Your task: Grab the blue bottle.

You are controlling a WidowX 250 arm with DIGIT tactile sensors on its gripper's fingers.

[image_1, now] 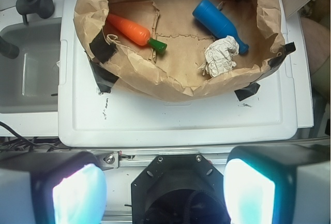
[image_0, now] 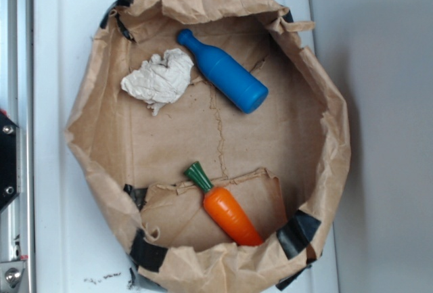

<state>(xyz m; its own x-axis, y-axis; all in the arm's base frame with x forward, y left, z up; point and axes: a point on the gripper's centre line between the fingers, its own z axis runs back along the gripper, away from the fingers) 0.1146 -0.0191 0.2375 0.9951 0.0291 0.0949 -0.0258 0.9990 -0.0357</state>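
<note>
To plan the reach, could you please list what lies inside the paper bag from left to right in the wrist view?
Orange carrot → crumpled white paper. The blue bottle overlaps the paper's span, so I leave it unplaced.

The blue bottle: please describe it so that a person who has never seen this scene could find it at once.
On the white tray stands a wide basin of crumpled brown paper. Inside, lying on its side against a crumpled white paper ball, is the blue bottle. It is the only blue thing, smooth with a narrow neck; the orange carrot lies apart from it across the basin.
</note>
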